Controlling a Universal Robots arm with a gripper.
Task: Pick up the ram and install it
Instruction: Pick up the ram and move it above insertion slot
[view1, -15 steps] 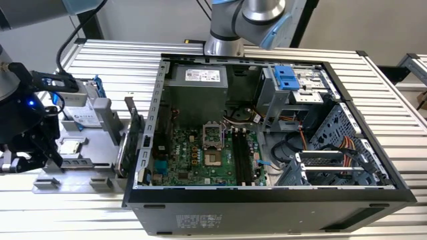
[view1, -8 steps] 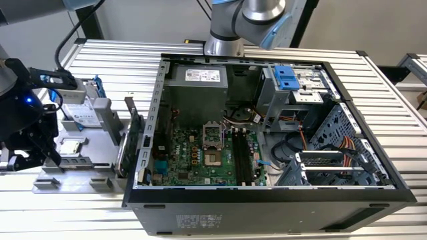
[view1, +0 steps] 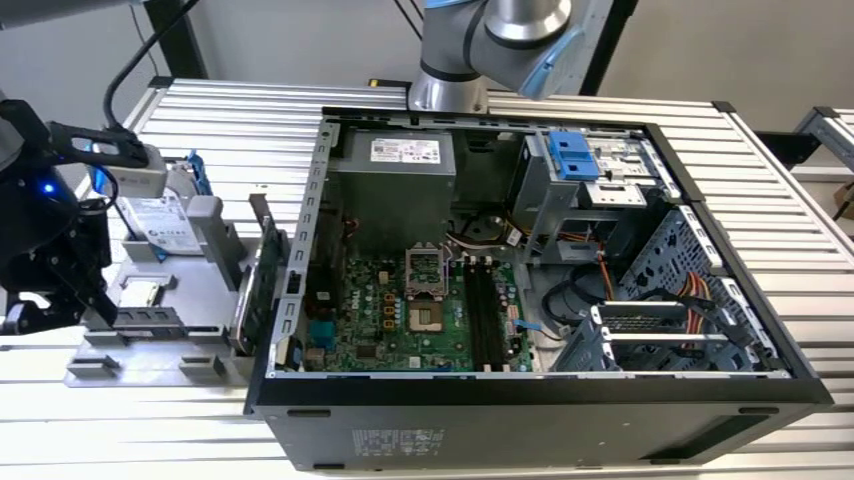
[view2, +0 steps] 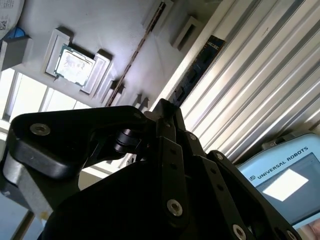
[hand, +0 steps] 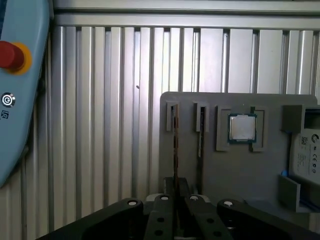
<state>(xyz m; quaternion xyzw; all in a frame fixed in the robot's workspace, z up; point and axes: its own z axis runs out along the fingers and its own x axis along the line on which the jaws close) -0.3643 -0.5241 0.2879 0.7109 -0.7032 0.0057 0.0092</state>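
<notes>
The ram (hand: 174, 145) is held on edge in my gripper, clear of the outermost slot of the grey fixture (hand: 240, 175), which kept it upright, I judge, so that its long top edge was free to be taken from above; a second thin board (hand: 201, 135) stands the same way in the next slot, and beyond it the processor (hand: 242, 127) lies flat in its own recess. In the exterior view this fixture sits at nine o'clock from the open computer case (view1: 534, 390), well apart from the long black sockets (view1: 483, 315) on the motherboard, which look unfilled to me. My gripper (hand: 177, 187) points down at the fixture, lined up lengthwise with the ram, whose near end runs right up to it in both wrist views; I am closed, pinching the stick. My arm's base (view1: 454, 60) stands at twelve o'clock from the case; my wrist (view1: 47, 200) hangs far out at nine o'clock.
</notes>
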